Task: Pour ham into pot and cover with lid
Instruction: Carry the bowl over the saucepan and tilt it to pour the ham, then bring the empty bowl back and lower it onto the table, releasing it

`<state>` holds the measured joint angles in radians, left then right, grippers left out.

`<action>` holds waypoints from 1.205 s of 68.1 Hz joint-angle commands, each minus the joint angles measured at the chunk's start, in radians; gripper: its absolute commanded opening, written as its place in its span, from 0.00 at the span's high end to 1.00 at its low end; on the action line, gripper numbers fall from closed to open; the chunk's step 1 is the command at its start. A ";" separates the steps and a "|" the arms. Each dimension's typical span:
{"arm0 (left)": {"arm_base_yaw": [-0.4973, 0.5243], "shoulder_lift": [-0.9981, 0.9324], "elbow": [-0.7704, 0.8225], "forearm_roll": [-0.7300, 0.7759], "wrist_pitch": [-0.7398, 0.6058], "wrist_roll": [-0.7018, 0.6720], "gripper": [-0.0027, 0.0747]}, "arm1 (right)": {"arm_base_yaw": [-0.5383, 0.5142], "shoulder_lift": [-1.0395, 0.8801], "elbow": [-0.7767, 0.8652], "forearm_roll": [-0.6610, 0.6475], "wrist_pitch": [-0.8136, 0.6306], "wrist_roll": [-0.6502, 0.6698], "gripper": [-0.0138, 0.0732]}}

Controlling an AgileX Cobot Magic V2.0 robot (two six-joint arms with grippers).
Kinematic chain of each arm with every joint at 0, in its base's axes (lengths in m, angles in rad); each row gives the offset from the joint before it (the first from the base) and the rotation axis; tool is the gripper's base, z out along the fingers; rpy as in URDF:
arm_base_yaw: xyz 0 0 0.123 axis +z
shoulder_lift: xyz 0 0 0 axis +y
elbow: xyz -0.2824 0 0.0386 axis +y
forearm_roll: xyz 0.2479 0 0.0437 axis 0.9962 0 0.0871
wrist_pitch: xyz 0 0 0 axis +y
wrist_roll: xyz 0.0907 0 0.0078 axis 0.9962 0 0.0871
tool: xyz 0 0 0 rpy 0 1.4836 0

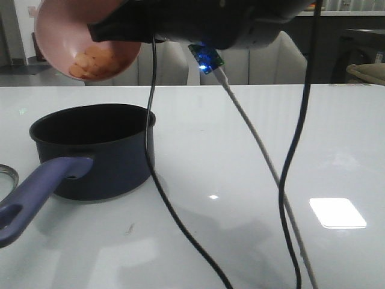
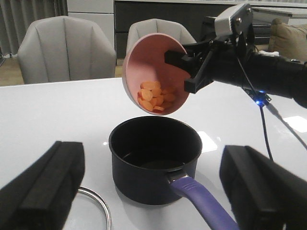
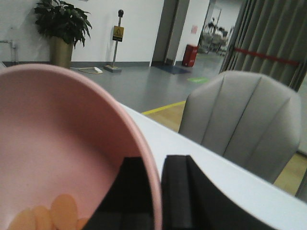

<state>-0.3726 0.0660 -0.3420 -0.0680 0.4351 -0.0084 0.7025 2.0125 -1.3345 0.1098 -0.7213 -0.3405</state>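
My right gripper (image 2: 178, 61) is shut on the rim of the pink bowl (image 1: 57, 36) and holds it tilted above the pot (image 1: 96, 150). The ham (image 1: 91, 63), several orange-pink slices, lies in the bowl's low side, also in the left wrist view (image 2: 153, 95) and right wrist view (image 3: 50, 213). The dark navy pot (image 2: 153, 163) stands empty on the white table, its blue-purple handle (image 1: 33, 192) toward the front left. The lid's metal rim (image 2: 98, 208) lies beside the pot; its edge shows in the front view (image 1: 7, 174). My left gripper (image 2: 153, 191) is open, back from the pot, over the handle.
Two black cables (image 1: 156, 198) and a grey cable (image 1: 264, 168) hang from the right arm onto the white table (image 1: 271, 120) right of the pot. Grey chairs (image 2: 67, 45) stand behind the table's far edge.
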 commanded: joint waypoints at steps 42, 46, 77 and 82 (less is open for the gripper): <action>-0.007 0.013 -0.023 -0.009 -0.084 -0.001 0.18 | 0.073 0.143 -0.014 -0.044 -0.566 -0.879 0.69; -0.007 0.013 -0.023 -0.009 -0.084 -0.001 0.18 | 0.073 0.140 -0.014 -0.044 -0.567 -0.879 0.69; -0.007 0.013 -0.023 -0.009 -0.084 -0.001 0.18 | 0.073 0.076 -0.019 0.047 -0.435 -0.127 0.69; -0.007 0.013 -0.023 -0.009 -0.084 -0.001 0.18 | 0.073 0.030 -0.019 0.079 -0.316 0.068 0.69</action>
<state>-0.3726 0.0660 -0.3420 -0.0680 0.4351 -0.0084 0.7781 2.1670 -1.3278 0.1599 -1.0638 -0.5271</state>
